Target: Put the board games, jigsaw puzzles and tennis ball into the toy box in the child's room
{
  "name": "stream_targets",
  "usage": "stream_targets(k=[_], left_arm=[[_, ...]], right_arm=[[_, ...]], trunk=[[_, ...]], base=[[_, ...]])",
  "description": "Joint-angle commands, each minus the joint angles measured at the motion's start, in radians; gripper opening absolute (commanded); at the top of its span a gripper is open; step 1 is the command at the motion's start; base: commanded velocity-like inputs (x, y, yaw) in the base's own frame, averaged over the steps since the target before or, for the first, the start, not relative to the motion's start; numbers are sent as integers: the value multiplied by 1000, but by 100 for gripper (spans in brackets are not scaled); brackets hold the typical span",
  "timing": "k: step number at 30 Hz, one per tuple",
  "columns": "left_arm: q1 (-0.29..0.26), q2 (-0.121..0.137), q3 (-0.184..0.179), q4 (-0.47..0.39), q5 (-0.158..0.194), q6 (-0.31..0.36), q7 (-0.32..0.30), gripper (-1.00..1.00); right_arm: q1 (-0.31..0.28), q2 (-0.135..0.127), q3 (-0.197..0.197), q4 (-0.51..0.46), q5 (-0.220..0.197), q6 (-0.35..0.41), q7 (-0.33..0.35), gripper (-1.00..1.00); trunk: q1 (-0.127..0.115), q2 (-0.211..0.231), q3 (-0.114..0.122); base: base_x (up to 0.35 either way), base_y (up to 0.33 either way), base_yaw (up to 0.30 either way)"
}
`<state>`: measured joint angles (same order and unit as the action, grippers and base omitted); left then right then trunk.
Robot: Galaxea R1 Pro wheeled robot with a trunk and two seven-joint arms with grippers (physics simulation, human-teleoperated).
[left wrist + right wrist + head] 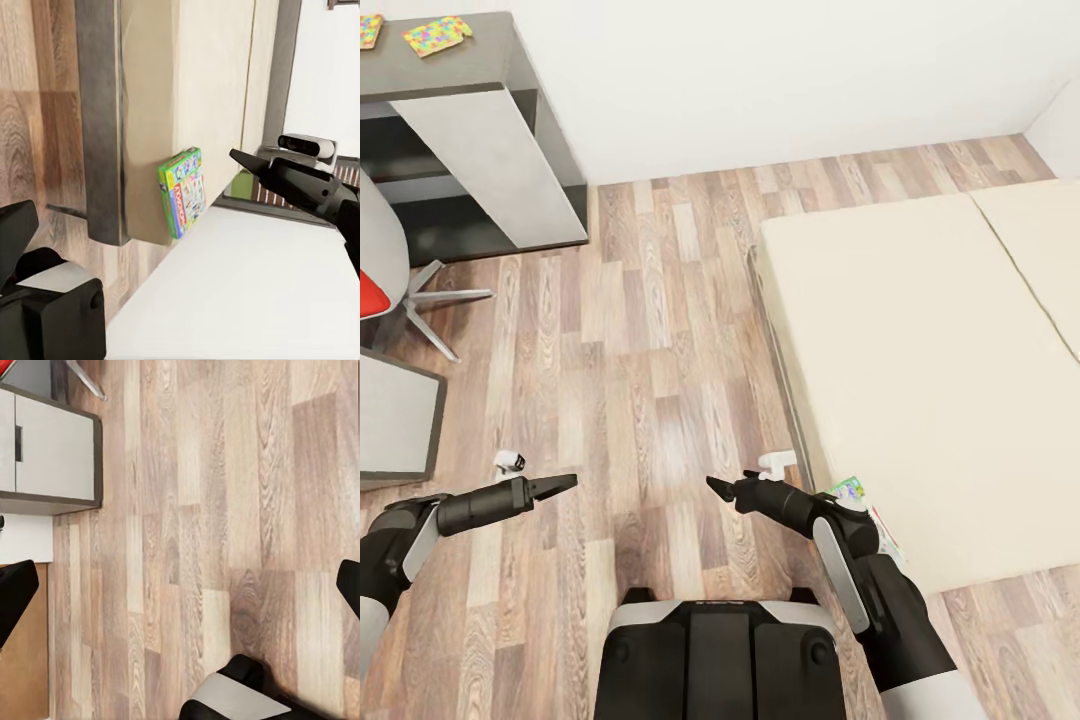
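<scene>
Two jigsaw puzzles (pixel 437 35) (pixel 368 30) lie on the dark end of the table (pixel 480 70) at the far left. On the near corner of the beige bed (pixel 920 380) lies a green-white board game (pixel 852 492), half hidden behind my right forearm; the left wrist view shows the board game (pixel 184 191) by the mattress edge. My left gripper (pixel 560 485) and right gripper (pixel 718 488) hover over the floor, tips facing each other, both open and holding nothing. The right wrist view has its fingers (pixel 15 596) wide apart above bare planks. The toy box and tennis ball are out of view.
A chair with a red seat (pixel 368 292) and metal legs (pixel 445 298) stands at the left, next to a grey cabinet (pixel 395 420). Wood-plank floor (pixel 660 330) runs between table and bed. A white wall closes the far side.
</scene>
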<state>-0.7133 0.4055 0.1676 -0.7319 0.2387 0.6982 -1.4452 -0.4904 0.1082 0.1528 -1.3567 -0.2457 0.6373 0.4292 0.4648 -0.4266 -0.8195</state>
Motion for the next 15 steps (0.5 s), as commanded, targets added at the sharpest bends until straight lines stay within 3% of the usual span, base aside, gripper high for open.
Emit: stream_targets(k=[1, 9, 15], left_arm=[[0, 1, 0, 0, 2, 10, -3, 100], [0, 2, 1, 0, 2, 11, -3, 100], [0, 3, 1, 0, 2, 11, -3, 100]], right_arm=[[0, 1, -1, -1, -4, 7, 0, 100], [0, 1, -1, -1, -4, 7, 0, 100], [0, 1, -1, -1, -4, 7, 0, 100]], trunk=[[1, -1, 0], [1, -1, 5], [1, -1, 10]], base=[[-27, 223, -252], [-64, 247, -254], [-17, 158, -255]])
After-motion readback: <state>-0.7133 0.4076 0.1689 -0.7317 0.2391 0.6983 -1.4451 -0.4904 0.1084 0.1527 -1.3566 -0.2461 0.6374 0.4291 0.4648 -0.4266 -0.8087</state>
